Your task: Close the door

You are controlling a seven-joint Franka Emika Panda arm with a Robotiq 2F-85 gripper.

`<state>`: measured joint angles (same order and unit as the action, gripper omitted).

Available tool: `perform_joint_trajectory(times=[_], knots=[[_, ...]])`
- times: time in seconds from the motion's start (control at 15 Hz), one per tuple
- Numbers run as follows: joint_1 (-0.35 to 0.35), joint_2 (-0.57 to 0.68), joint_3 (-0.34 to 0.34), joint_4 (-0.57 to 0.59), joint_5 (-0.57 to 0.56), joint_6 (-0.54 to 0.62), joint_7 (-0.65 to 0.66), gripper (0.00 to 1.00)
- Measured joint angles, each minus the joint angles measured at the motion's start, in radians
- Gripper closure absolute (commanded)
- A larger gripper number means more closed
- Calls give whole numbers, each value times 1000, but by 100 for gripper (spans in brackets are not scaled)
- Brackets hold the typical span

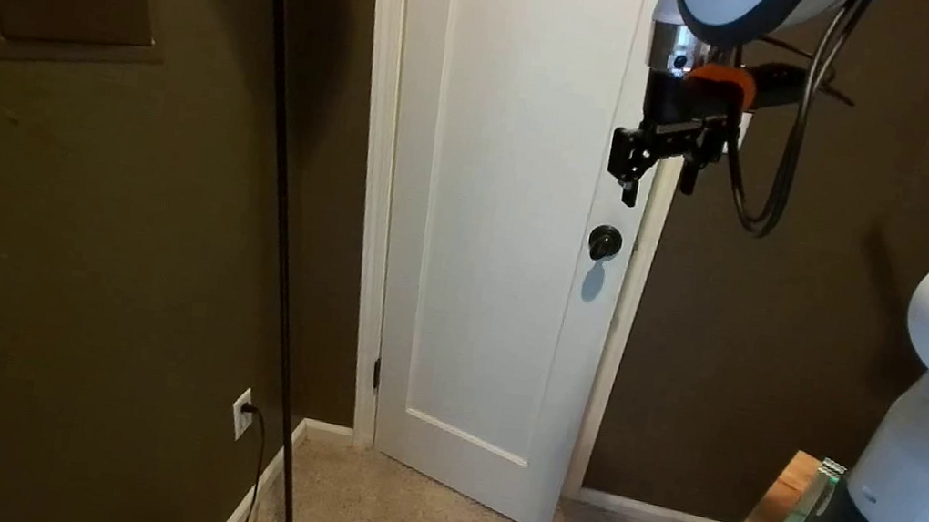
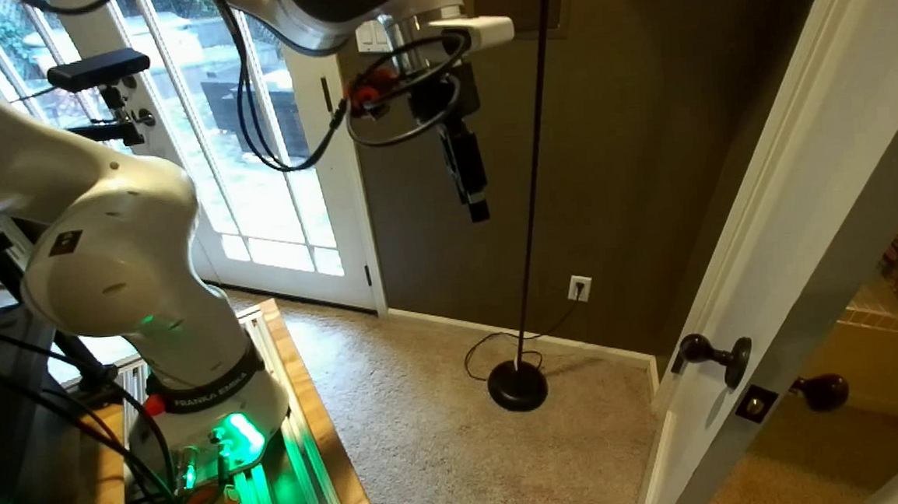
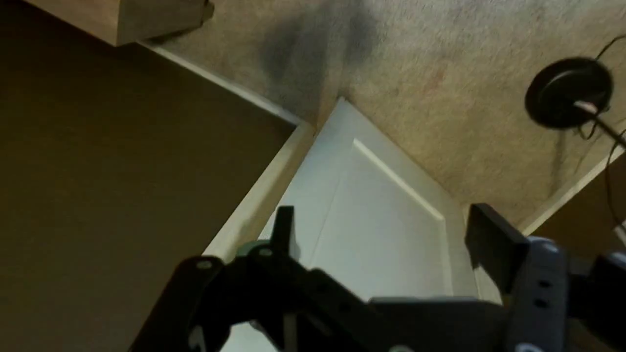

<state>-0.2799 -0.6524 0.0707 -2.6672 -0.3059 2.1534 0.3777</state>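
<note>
Black claw [image 3: 380,219] parted, a white, panelled door [image 1: 504,230] stands ajar beyond.

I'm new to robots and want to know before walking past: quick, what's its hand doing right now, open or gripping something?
Hand: open, its fingers spread well apart, holding nothing.

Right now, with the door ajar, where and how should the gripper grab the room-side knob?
Probably by the rounded end of the knob, from the room side, facing the door. In an exterior view, that end stands off the door on a narrower neck, so it could be clasped from opposite sides. The gripper is open but points down, so it would likely need tilting first.
</note>
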Motion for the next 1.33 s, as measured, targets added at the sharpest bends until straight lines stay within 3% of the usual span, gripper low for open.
perform_joint_trajectory(times=[0.27,0.53,0.73,1.0,1.33], knots=[[-94,116,32,4,-114,275,202,70],[-223,219,99,40,-264,461,460,96],[-390,279,206,79,-400,541,672,100],[-625,313,376,133,-546,559,926,99],[-658,318,407,146,-555,559,963,98]])
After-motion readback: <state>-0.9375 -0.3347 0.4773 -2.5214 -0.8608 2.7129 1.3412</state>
